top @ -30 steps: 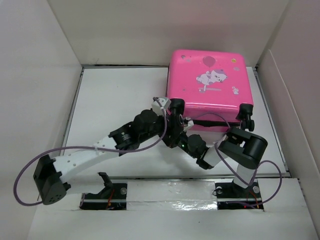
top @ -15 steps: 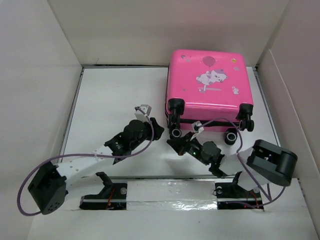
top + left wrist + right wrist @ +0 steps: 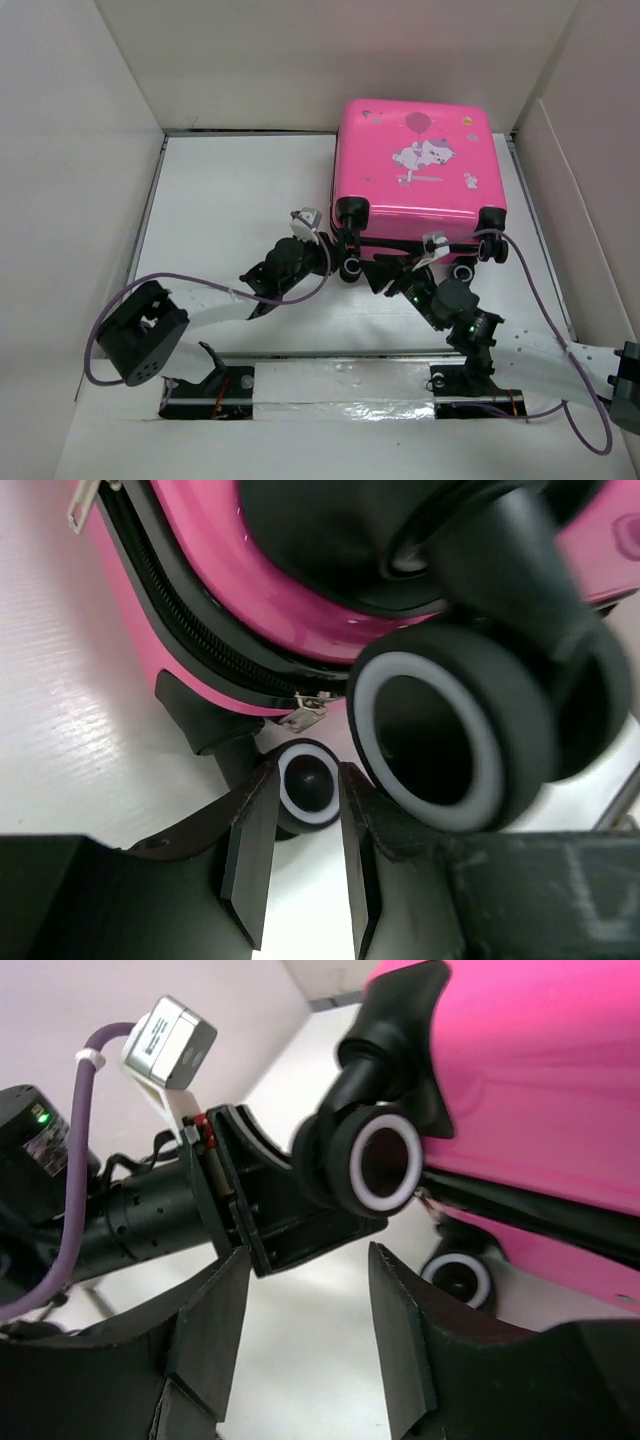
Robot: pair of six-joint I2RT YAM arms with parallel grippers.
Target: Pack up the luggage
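The luggage (image 3: pixel 420 160) is a bright pink suitcase with cartoon stickers, lying flat and closed at the back right. Black wheels (image 3: pixel 350 268) stick out at its near edge. My left gripper (image 3: pixel 335 255) is at the near-left corner, jaws a small way apart. In the left wrist view (image 3: pixel 305 772) a small lower wheel (image 3: pixel 305 792) shows between the tips; I cannot tell whether they touch it. A large wheel (image 3: pixel 430 740) and a zipper pull (image 3: pixel 308 712) sit just above. My right gripper (image 3: pixel 385 275) is open and empty (image 3: pixel 308 1260), facing the same corner.
White walls (image 3: pixel 80 150) box in the table on the left, back and right. Purple cables (image 3: pixel 540 290) loop from both arms. The right-hand wheels (image 3: pixel 490 245) stand off the suitcase's near-right corner. The left gripper's body (image 3: pixel 270 1210) is close in front of the right fingers.
Both arms stayed near the suitcase's near-left corner. The left gripper closed in on the wheels. The right arm swung its elbow out to the right.
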